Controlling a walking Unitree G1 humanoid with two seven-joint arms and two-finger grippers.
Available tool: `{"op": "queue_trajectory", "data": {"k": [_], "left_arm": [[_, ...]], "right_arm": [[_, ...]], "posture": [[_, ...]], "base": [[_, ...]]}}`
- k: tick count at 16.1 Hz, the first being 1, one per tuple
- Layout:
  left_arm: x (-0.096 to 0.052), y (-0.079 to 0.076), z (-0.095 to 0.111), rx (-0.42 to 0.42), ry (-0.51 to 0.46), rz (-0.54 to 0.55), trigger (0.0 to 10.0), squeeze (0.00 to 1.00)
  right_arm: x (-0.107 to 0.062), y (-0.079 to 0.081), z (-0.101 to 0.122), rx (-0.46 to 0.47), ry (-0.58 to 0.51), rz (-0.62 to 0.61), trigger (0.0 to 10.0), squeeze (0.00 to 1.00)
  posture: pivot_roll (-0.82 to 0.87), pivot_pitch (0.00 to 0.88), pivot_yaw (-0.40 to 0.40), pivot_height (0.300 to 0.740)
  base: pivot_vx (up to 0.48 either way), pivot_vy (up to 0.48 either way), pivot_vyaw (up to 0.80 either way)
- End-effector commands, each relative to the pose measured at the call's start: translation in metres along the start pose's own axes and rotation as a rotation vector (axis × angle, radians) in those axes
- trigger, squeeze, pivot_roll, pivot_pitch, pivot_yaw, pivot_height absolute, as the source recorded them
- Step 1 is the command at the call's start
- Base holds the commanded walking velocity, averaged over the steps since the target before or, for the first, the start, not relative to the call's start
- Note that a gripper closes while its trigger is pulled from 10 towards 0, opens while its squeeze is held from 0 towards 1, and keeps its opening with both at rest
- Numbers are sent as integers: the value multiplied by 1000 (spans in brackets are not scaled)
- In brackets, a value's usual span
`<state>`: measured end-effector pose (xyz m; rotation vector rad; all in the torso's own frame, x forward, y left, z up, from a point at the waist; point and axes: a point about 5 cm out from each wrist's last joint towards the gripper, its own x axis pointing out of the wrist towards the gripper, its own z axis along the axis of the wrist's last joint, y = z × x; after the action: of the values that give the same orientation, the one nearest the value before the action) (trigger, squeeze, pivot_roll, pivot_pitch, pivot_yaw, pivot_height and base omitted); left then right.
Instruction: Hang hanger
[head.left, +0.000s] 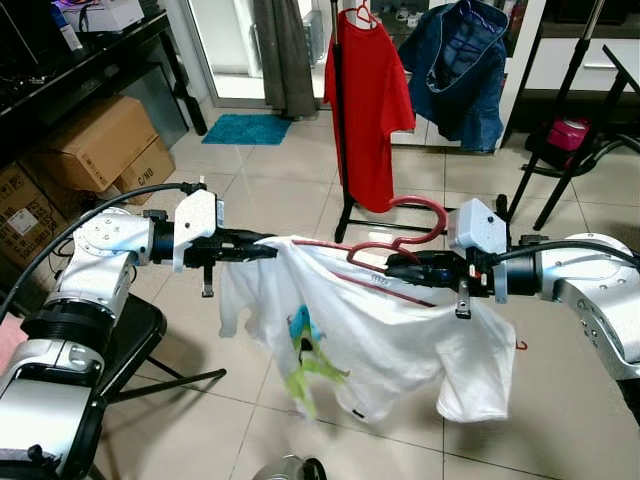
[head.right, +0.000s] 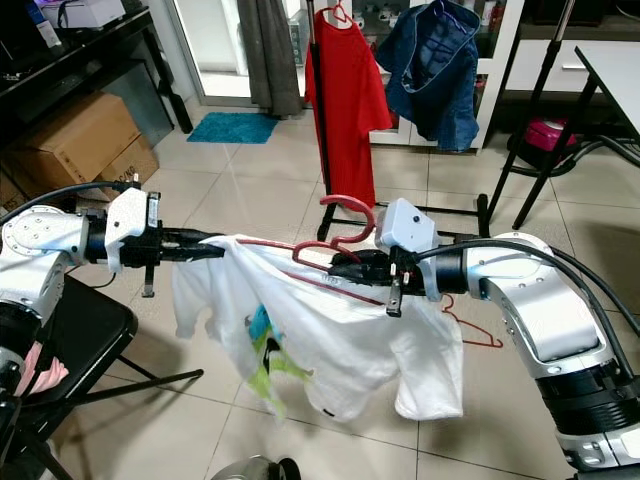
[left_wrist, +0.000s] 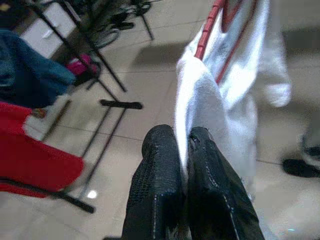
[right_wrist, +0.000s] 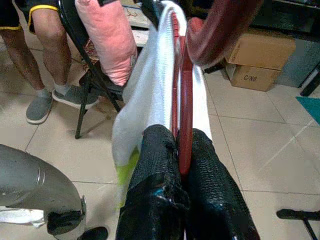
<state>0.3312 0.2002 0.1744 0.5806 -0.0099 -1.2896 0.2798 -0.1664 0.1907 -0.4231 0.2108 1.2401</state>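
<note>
The red hanger (head.left: 400, 250) is held in the air in front of the robot, with a white T-shirt (head.left: 380, 340) draped on it. Its long axis runs almost level from the robot's left to its right, and its hook curls upward near the right gripper (head.left: 395, 266). In the right wrist view the fingers (right_wrist: 155, 165) of this gripper are pressed on the hanger's red bar, so the hanger lies straight ahead of them. The left gripper (head.left: 268, 246) pinches the shirt's cloth at the other end of the hanger; its fingers (left_wrist: 160, 160) are closed with white fabric between them.

The clothes rack (head.left: 338, 110) stands ahead on the floor, beyond the hanger and a little to the left of its hook, and it carries a red shirt (head.left: 368, 110) and a blue jacket (head.left: 462, 70). I judge that the hook must be lifted and brought forward to the rack's bar, and the right arm is the nearer one to the hook.

The floor (head.left: 260, 190) is of pale tiles. Cardboard boxes (head.left: 100, 145) stand on the left, a black folding chair (head.left: 135, 325) is beside the left arm, and a person's legs (right_wrist: 37, 55) appear in the right wrist view.
</note>
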Motion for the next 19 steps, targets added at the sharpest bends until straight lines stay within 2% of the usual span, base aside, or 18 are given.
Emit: {"op": "queue_trajectory", "data": {"k": [1, 2, 3, 6, 12, 13, 15, 17, 18, 19], "left_arm": [[-9, 11, 6, 4, -17, 76, 10000, 0], [-8, 9, 6, -43, -42, 36, 10000, 0], [-7, 8, 8, -66, -68, 9, 10000, 1000], [-6, 6, 9, -75, -83, -18, 10000, 1000], [-5, -2, 10, -63, -36, -113, 10000, 1000], [-2, 2, 12, -67, -64, -68, 10000, 1000], [4, 20, 18, -128, -136, 171, 10000, 1000], [11, 17, 14, -199, -126, 213, 10000, 1000], [22, 1, 9, -238, -130, 196, 10000, 898], [32, -10, 6, -277, -158, 249, 10000, 698]], "right_arm": [[3, 2, 3, -2, 0, 22, 0, 0], [3, 2, 2, -3, -1, 20, 0, 0], [1, 2, 1, -3, 11, 12, 0, 0], [-3, 1, -3, 6, 26, -1, 0, 0], [-6, -5, -15, 28, 74, -77, 0, 0], [-7, -6, -16, 36, 78, -105, 0, 0], [-10, -15, -25, 80, 78, -271, 0, 0], [-10, -16, -34, 120, 70, -387, 0, 0], [-8, -13, -46, 196, 57, -523, 0, 0], [-4, -9, -55, 261, 38, -645, 0, 0]], "posture": [[-153, 0, 164, 740], [-153, 0, 164, 740], [-155, 0, 166, 740], [-157, 0, 167, 740], [-157, 0, 169, 740], [-158, 0, 169, 740], [-161, 0, 169, 740], [-160, 0, 173, 740], [-162, 0, 181, 740], [-160, 0, 183, 740]], "base": [[0, 0, 0], [0, 0, 0], [0, 0, 0], [0, 0, 0], [0, 0, 0], [0, 0, 0], [0, 0, 0], [0, 0, 0], [0, 0, 0], [0, 0, 0]]}}
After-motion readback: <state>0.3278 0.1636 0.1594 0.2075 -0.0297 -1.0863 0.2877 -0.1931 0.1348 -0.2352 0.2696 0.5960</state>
